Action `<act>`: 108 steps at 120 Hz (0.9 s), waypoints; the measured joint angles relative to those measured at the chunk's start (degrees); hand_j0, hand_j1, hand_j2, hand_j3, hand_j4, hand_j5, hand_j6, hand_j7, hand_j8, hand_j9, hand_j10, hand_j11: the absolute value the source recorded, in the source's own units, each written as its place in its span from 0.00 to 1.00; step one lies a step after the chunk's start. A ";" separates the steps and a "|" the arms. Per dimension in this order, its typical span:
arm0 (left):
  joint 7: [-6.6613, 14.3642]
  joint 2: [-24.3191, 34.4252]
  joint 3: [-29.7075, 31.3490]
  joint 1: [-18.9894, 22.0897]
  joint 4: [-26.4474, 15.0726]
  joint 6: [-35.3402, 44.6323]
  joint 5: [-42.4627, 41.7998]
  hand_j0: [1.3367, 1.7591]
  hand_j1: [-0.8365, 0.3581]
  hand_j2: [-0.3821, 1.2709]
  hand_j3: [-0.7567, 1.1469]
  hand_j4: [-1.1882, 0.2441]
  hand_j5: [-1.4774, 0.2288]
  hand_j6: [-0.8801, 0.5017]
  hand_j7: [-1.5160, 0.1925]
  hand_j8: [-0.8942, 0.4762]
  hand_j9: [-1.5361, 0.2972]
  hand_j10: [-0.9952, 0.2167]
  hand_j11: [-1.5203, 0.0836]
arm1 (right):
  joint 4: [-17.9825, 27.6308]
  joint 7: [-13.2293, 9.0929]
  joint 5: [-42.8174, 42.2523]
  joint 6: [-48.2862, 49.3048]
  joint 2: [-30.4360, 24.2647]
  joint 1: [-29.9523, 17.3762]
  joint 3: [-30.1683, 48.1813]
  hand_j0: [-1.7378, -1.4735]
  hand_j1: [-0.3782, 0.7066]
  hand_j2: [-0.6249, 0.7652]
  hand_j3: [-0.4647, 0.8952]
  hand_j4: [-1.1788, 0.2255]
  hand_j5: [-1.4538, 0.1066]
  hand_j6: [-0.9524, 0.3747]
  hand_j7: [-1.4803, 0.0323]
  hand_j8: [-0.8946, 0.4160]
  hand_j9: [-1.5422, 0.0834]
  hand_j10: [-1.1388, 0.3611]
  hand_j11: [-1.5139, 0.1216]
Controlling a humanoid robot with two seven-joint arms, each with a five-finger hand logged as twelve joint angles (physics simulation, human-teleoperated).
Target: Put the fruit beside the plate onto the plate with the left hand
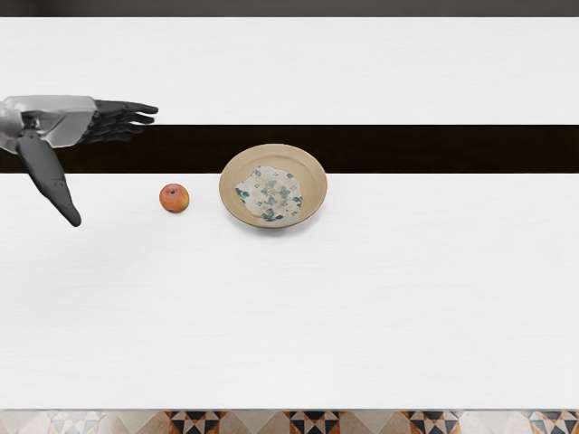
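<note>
Here, apple (175, 197) beside plate (309, 168) (left hand (80, 122) apart).

One head camera looks down at a slant across the broad white tabletop (362, 316), from fairly far. The grey-and-black left hand (83, 122) shows at the frame's left edge; a dark band (425, 149) runs rightward from it, and patterned floor tiles (317, 422) lie well below it

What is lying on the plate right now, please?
Nothing lies on the plate: only its painted leafy pattern shows. The apple sits on the table to its left, apart from it. The open left hand hovers further left. What lies beneath the plate is hidden.
</note>
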 joint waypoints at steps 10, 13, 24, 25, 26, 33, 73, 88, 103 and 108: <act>1.66 -0.34 -0.19 -0.21 0.00 0.00 -0.03 0.76 0.99 0.23 0.40 0.83 0.87 0.63 0.89 0.65 0.84 0.82 0.95 | -0.02 0.00 0.00 0.00 0.00 -0.03 0.02 0.30 0.04 0.45 0.34 0.83 0.92 0.71 0.97 0.67 0.94 0.75 0.91; 2.35 -0.35 -0.24 -0.44 0.00 0.00 -0.05 0.76 0.99 0.23 0.40 0.83 0.87 0.63 0.89 0.65 0.84 0.82 0.95 | -0.03 0.00 0.00 0.00 0.00 0.00 0.03 0.30 0.04 0.45 0.34 0.83 0.92 0.71 0.97 0.67 0.94 0.75 0.91; 11.29 -4.26 -0.48 -2.51 -0.04 0.00 -0.16 0.76 0.99 0.23 0.40 0.83 0.87 0.63 0.89 0.65 0.84 0.82 0.95 | -0.01 0.02 -0.02 0.00 0.00 0.17 0.07 0.30 0.04 0.45 0.34 0.83 0.92 0.71 0.97 0.67 0.94 0.75 0.91; 12.79 -4.92 -0.56 -2.50 -0.04 -0.01 -0.17 0.76 0.99 0.23 0.40 0.83 0.87 0.63 0.89 0.65 0.84 0.82 0.95 | 0.00 0.01 -0.02 0.00 0.00 0.18 0.08 0.30 0.04 0.45 0.34 0.83 0.92 0.71 0.97 0.67 0.94 0.75 0.91; 14.28 -5.28 -0.63 -2.48 -0.04 -0.01 -0.18 0.76 0.99 0.23 0.40 0.83 0.87 0.63 0.89 0.65 0.84 0.82 0.95 | 0.00 0.01 -0.03 0.00 0.00 0.19 0.08 0.30 0.04 0.45 0.34 0.83 0.92 0.71 0.97 0.67 0.94 0.75 0.91; 24.64 -6.33 -2.32 -2.15 -0.06 -0.01 -0.25 0.76 0.99 0.23 0.40 0.83 0.87 0.63 0.89 0.65 0.84 0.82 0.95 | 0.01 0.01 -0.02 0.00 0.00 0.24 0.12 0.30 0.04 0.45 0.34 0.83 0.92 0.71 0.97 0.67 0.94 0.75 0.91; 40.42 -18.09 -7.03 -6.27 -3.01 -0.01 9.64 0.76 0.99 0.23 0.40 0.83 0.87 0.63 0.89 0.65 0.84 0.82 0.95 | 0.05 0.00 -0.02 0.00 0.00 0.38 0.20 0.30 0.04 0.45 0.34 0.83 0.92 0.71 0.97 0.67 0.94 0.75 0.91; 40.88 -20.26 -7.00 -5.39 -3.56 2.32 14.62 0.76 0.99 0.23 0.40 0.83 0.87 0.63 0.89 0.65 0.84 0.82 0.95 | 0.04 0.00 -0.02 0.00 0.00 0.39 0.23 0.30 0.04 0.45 0.34 0.83 0.92 0.71 0.97 0.67 0.94 0.75 0.91; 41.02 -23.70 -6.75 -3.79 -3.74 7.80 20.49 0.76 0.99 0.23 0.40 0.83 0.87 0.63 0.89 0.65 0.84 0.82 0.95 | 0.03 0.00 -0.03 0.00 0.00 0.39 0.26 0.30 0.04 0.45 0.34 0.83 0.92 0.71 0.97 0.67 0.94 0.75 0.91; 41.04 -24.90 -6.65 -3.51 -3.74 9.46 21.80 0.76 0.99 0.23 0.40 0.83 0.87 0.63 0.89 0.65 0.84 0.82 0.95 | 0.03 0.00 -0.03 0.00 0.00 0.39 0.27 0.30 0.04 0.45 0.34 0.83 0.92 0.71 0.97 0.67 0.94 0.75 0.91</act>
